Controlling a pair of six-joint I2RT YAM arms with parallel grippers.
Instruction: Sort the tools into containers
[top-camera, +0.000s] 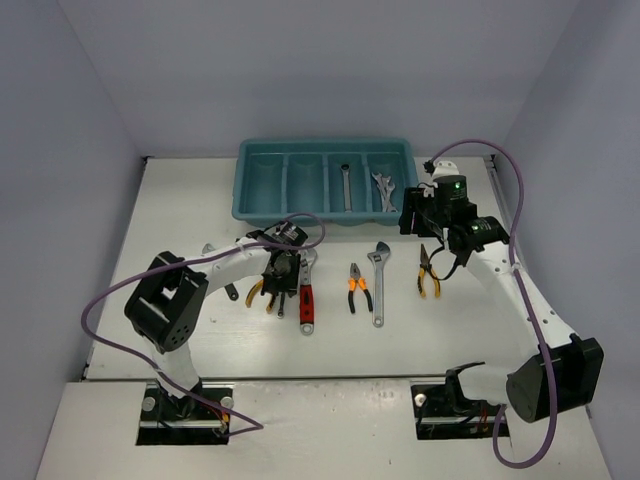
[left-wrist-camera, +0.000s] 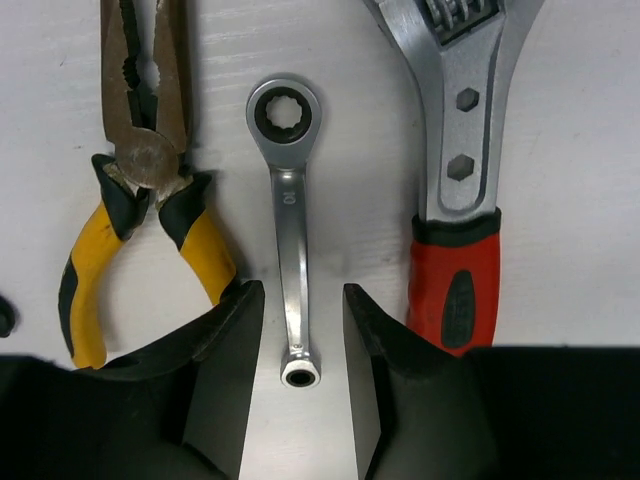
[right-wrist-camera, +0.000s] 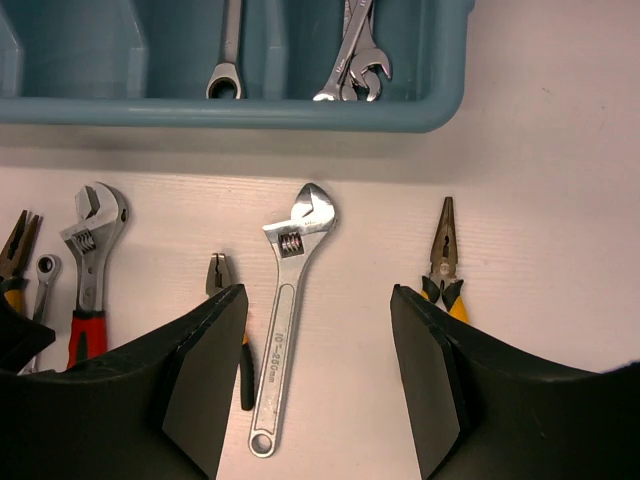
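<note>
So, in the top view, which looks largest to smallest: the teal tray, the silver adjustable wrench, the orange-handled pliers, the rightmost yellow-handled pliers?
1. teal tray
2. silver adjustable wrench
3. orange-handled pliers and rightmost yellow-handled pliers: they look about equal, so I do not rank them.

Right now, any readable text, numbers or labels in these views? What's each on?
"10": on the shank of the spanner, left wrist view.
"250mm": on the handle of the silver wrench, right wrist view; a shorter mark before it is too blurred to read.
Nothing else is readable; in the top view everything is too small.
</note>
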